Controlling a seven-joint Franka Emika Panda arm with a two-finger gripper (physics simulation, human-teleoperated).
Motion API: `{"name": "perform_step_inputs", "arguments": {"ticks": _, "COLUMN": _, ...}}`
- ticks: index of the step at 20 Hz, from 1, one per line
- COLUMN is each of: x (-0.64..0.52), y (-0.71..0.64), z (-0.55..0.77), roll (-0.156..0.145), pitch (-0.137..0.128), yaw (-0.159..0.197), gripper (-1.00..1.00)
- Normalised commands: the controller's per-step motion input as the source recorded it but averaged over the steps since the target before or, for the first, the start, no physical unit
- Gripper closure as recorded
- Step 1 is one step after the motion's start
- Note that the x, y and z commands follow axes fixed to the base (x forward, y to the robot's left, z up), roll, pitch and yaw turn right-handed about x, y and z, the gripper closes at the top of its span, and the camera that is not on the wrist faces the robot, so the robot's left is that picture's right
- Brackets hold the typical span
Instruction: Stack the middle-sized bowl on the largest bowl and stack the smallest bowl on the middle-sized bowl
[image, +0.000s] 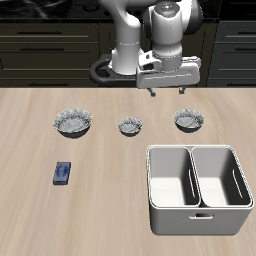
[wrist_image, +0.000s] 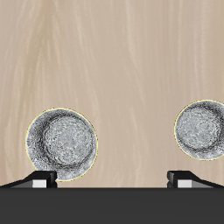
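Observation:
Three grey-white speckled bowls with round rims stand in a row across the table. The largest bowl (image: 73, 122) is at one end, the smallest bowl (image: 130, 126) is in the middle, and the middle-sized bowl (image: 188, 121) is at the other end. My gripper (image: 168, 91) is open and empty. It hangs above the table, a little farther back than the row, between the smallest and middle-sized bowls. The wrist view shows the middle-sized bowl (wrist_image: 60, 144), the smallest bowl (wrist_image: 201, 129) and my gripper (wrist_image: 112, 179) with its fingertips (wrist_image: 42, 179) wide apart. The largest bowl is out of that view.
A white two-compartment bin (image: 197, 188) stands near the table's front edge, in front of the middle-sized bowl. A small blue flat object (image: 62, 173) lies in front of the largest bowl. The robot base (image: 125, 55) is at the back.

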Motion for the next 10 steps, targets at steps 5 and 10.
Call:
{"name": "perform_step_inputs", "arguments": {"ticks": 5, "x": -0.08, "y": 0.13, "z": -0.19, "roll": 0.009, "pitch": -0.019, "yaw": 0.009, "gripper": -1.00}}
{"name": "perform_step_inputs", "arguments": {"ticks": 10, "x": -0.10, "y": 0.10, "z": -0.14, "roll": 0.018, "pitch": 0.006, "yaw": 0.006, "gripper": -1.00}}
